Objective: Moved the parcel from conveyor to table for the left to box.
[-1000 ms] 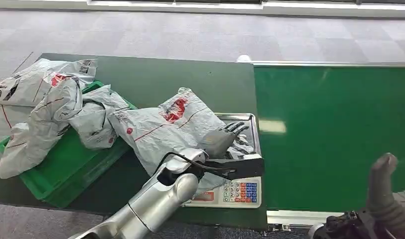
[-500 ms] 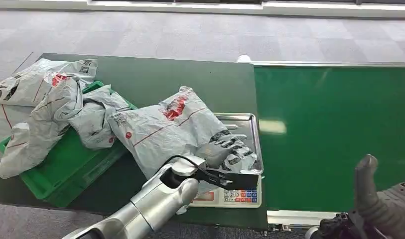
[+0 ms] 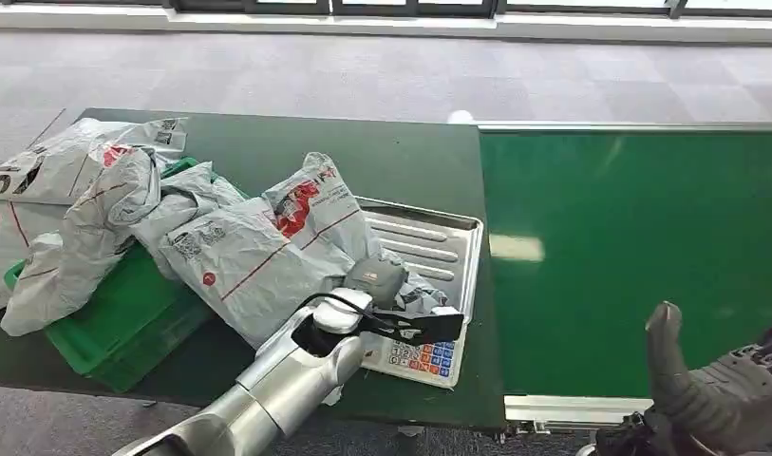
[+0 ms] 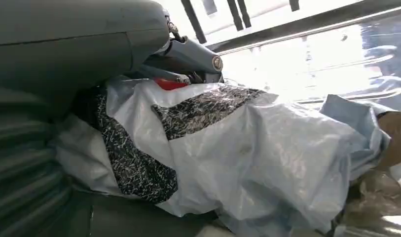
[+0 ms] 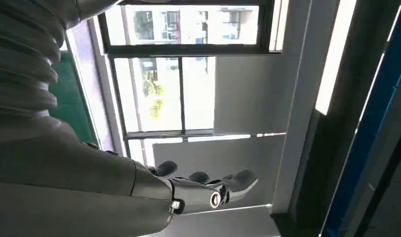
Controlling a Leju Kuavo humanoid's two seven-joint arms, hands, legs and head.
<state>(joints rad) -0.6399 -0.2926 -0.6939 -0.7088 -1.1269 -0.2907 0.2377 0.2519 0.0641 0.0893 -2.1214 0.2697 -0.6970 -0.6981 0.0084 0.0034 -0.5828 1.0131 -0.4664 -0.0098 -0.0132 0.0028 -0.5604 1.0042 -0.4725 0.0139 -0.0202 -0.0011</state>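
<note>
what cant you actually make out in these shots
- Left hand: head view, fingers buried in the grey parcel; the exact grasp is unclear.
- Scale: its display is behind the left wrist.
- Green tray: inside covered by heaped parcels.
- Right hand: cut off by the frame edge.

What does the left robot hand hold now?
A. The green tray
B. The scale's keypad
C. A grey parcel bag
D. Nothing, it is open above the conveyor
C: the left robot hand grips a grey parcel at the scale, with crumpled bag plastic under its fingers in the left wrist view.
</note>
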